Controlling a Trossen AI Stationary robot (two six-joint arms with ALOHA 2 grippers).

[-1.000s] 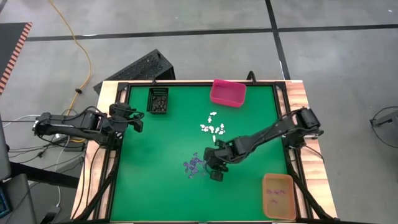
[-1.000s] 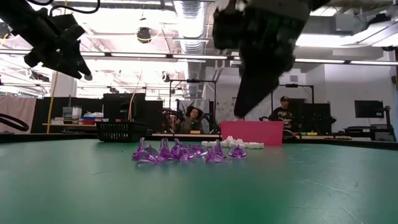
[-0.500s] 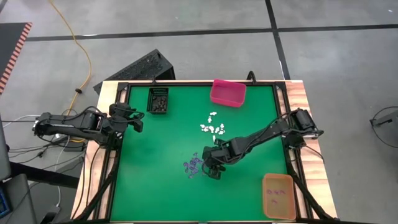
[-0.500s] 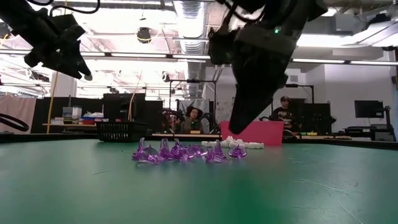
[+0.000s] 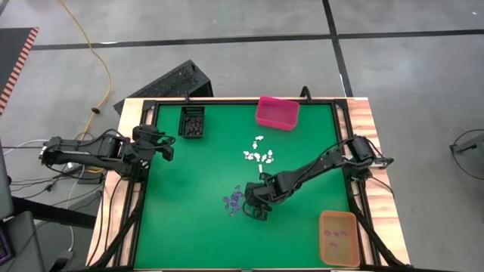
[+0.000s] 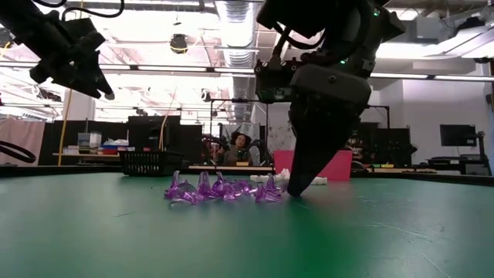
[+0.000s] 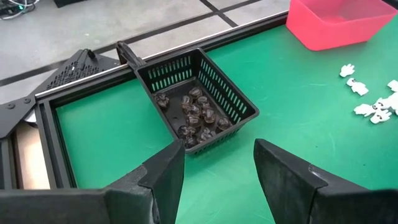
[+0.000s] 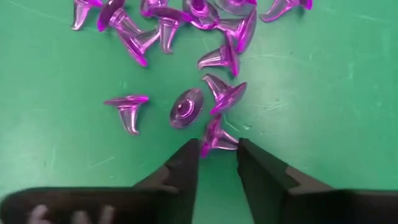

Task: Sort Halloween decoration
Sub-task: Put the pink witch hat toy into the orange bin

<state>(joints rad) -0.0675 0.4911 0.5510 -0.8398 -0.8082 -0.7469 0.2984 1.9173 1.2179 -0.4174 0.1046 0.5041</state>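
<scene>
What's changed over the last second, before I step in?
The right gripper has come down and moved toward the purple trinkets; its fingertips now straddle one purple piece on the mat, not yet lifted. The left gripper, white trinkets and the bins have stayed put.

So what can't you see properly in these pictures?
- Orange bin, high view: contents too small to name.
- Right claw, right wrist view: fingers straddle one purple trinket; whether they pinch it is unclear.
- Black basket, low view: its wall hides the contents.
- White trinkets, low view: claw hides some.
</scene>
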